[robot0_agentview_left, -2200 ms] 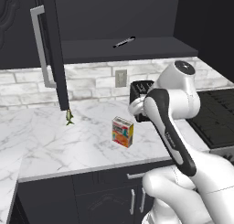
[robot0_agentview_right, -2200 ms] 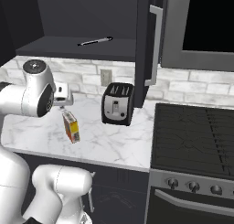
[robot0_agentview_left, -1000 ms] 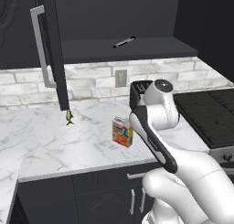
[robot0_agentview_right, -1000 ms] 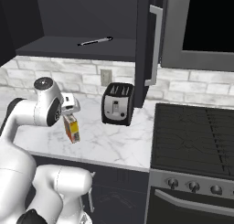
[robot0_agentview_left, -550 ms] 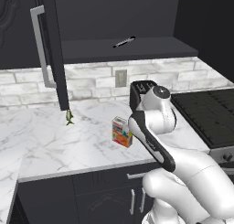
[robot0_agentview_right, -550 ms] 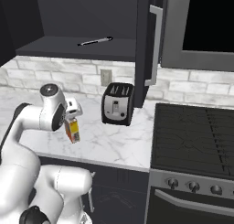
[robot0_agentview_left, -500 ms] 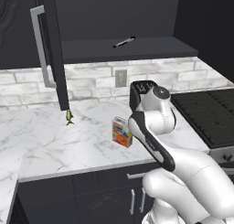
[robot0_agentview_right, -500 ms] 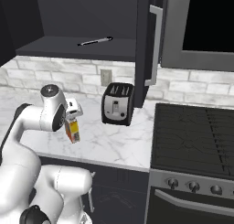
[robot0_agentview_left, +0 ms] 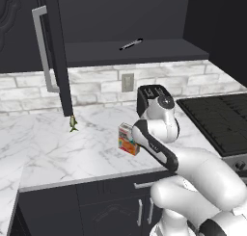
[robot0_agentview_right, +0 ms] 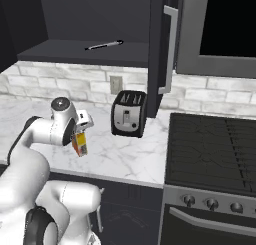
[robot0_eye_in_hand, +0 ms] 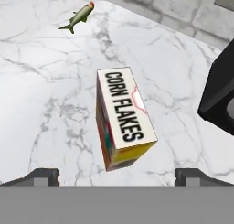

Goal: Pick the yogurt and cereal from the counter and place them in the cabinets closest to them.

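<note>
Hand view: my gripper (robot0_eye_in_hand: 117, 175) hangs wide over the cereal (robot0_eye_in_hand: 124, 120).
Light, stiff box; I'd pinch its broad faces.

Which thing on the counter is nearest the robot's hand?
The cereal box, standing right below the open jaws. The little fish and black toaster sit farther off.

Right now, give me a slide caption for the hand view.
Open gripper hovers above the upright cereal box on the counter.
</note>
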